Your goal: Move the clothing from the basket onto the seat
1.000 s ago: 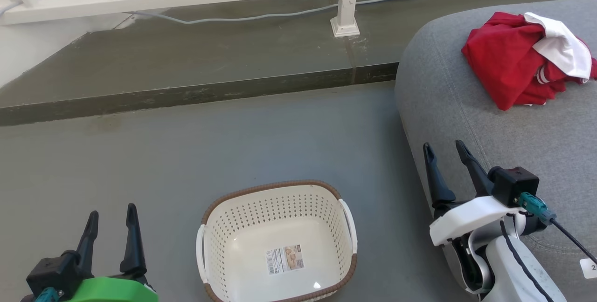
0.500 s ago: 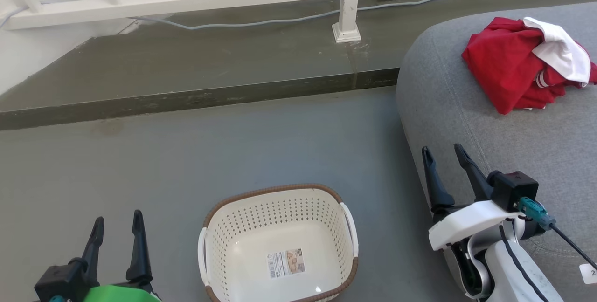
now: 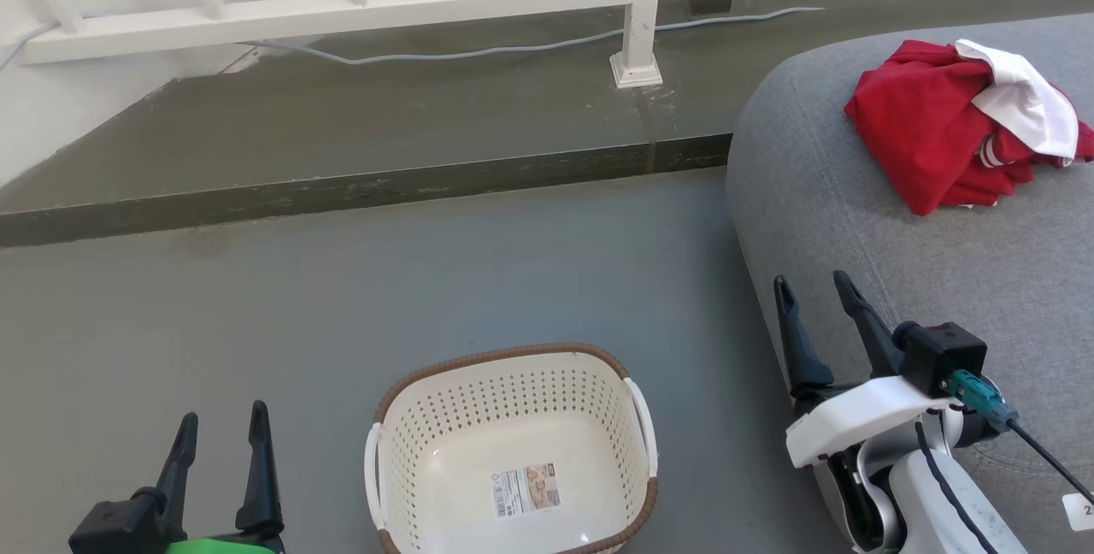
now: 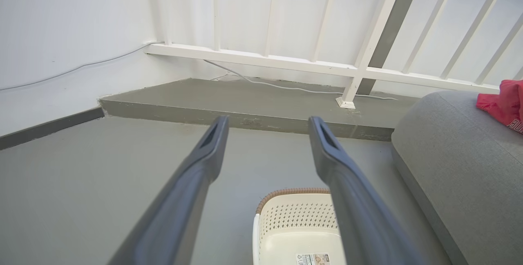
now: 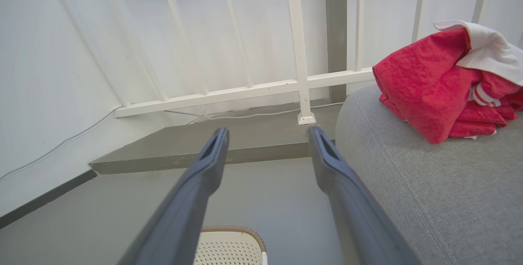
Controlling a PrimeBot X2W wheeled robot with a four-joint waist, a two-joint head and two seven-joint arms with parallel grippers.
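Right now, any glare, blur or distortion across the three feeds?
Head view: sharp, even daylight, small glare spot inside the basket. Left wrist view: fingers go soft near the lens, railing bars splay. Right wrist view: same soft fingers, clothing crisp.

This looks like a plain domestic room, perhaps a landing or loft. A grey upholstered seat point(image 3: 855, 238) with red clothing point(image 3: 923, 135) on it stands on a grey painted floor point(image 3: 342, 297), near a cream laundry basket point(image 3: 513, 391). A white railing point(image 3: 342, 7) with slim balusters runs along a raised step point(image 3: 385, 126), a pale cable point(image 3: 479, 50) trails beneath it, and a bare white wall point(image 4: 61, 32) closes 1 side.
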